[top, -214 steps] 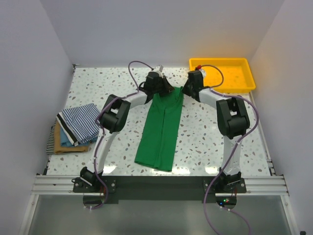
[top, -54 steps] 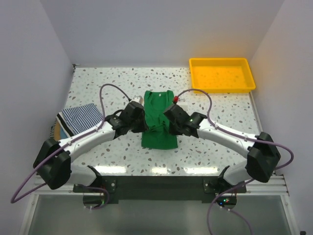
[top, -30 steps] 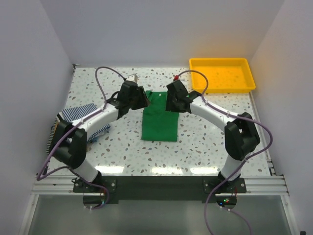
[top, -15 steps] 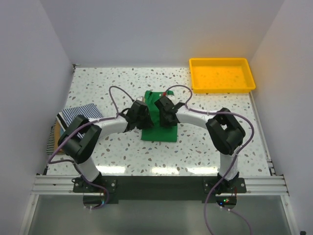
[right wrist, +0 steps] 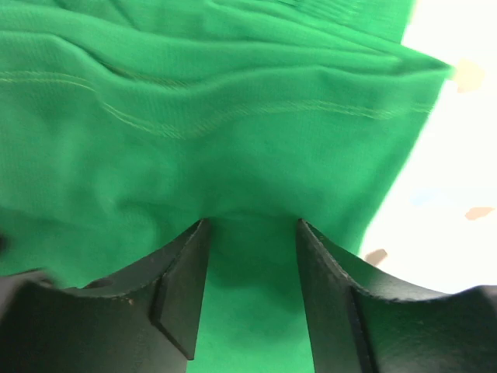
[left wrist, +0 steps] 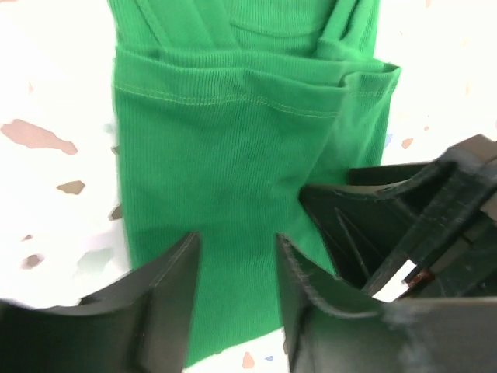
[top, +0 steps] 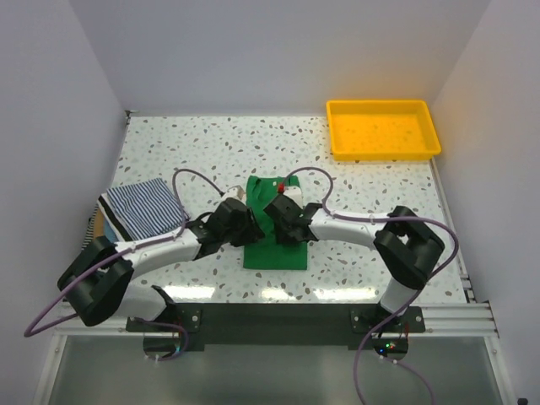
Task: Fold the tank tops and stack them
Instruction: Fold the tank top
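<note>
Both arms have pulled back from the far end of the green tank top (top: 275,251), now a short folded rectangle at frame centre, with the left gripper (left wrist: 237,242) and right gripper (right wrist: 252,227) spread over it, probably ready for the striped pile (top: 139,211) at left; whether their tips press the cloth is hidden.

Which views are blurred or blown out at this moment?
Left wrist: table blown out white, its own fingers soft, green tank top sharp. Right wrist: cloth slightly smeared, table corner washed out. Top external: sharp, evenly lit, light glare along the near table edge.
</note>
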Tool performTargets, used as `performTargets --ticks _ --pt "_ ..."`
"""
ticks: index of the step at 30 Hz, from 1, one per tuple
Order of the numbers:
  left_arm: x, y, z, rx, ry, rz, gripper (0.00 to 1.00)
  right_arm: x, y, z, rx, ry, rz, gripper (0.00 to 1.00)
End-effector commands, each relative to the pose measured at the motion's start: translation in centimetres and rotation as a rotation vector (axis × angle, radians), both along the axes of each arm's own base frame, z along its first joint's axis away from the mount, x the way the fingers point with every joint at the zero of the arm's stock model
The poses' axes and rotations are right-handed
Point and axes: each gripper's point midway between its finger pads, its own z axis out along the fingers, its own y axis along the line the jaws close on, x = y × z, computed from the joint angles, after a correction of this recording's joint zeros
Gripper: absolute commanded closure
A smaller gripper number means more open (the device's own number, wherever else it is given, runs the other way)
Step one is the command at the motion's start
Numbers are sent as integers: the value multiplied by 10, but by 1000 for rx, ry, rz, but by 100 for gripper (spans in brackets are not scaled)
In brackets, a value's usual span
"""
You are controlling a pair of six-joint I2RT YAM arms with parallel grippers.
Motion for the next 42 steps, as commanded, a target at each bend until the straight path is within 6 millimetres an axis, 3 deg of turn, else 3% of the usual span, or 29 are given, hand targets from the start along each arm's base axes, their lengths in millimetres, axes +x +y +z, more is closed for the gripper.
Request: performTargets --ticks 1,3,4,6,7,9,10,11,13,14,15,17,21,33,42 --pt "13 9 40 52 -79 19 49 11 -12 48 -3 -73 -49 45" --pt "10 19 57 64 -115 20 46 7 -20 62 4 -84 -57 39" --pt "0 27 49 86 -89 17 42 5 -23 81 49 -112 -63 36" --pt "-15 31 51 50 -67 -1 42 -9 -34 79 72 -91 -85 33" --pt "-29 37 36 59 -22 -14 41 -18 -35 77 104 -67 -81 33" --pt "-50 33 29 -14 36 -52 41 -40 -41 64 180 -21 -100 33" --pt "-65 35 13 -31 83 -73 41 -48 -41 57 206 4 -103 34" --pt "-75 32 11 -67 108 -100 41 -66 -47 43 236 57 -117 34" --pt "-87 33 4 -123 120 -108 41 -77 -45 33 286 79 -130 35" --pt "-92 31 3 -143 134 -124 40 -90 -52 17 294 127 -156 36" --pt "-95 30 2 -154 142 -127 40 -90 -47 18 347 118 -160 36" --pt "-97 27 2 -177 148 -137 40 -100 -50 6 377 156 -192 37" --pt "-96 24 4 -215 143 -125 40 -97 -46 10 466 130 -238 37" --pt "-96 42 -25 -221 208 71 48 -103 -48 -6 559 165 -362 49" --pt "-91 53 -43 -234 203 178 50 -107 -61 -23 540 164 -428 56"
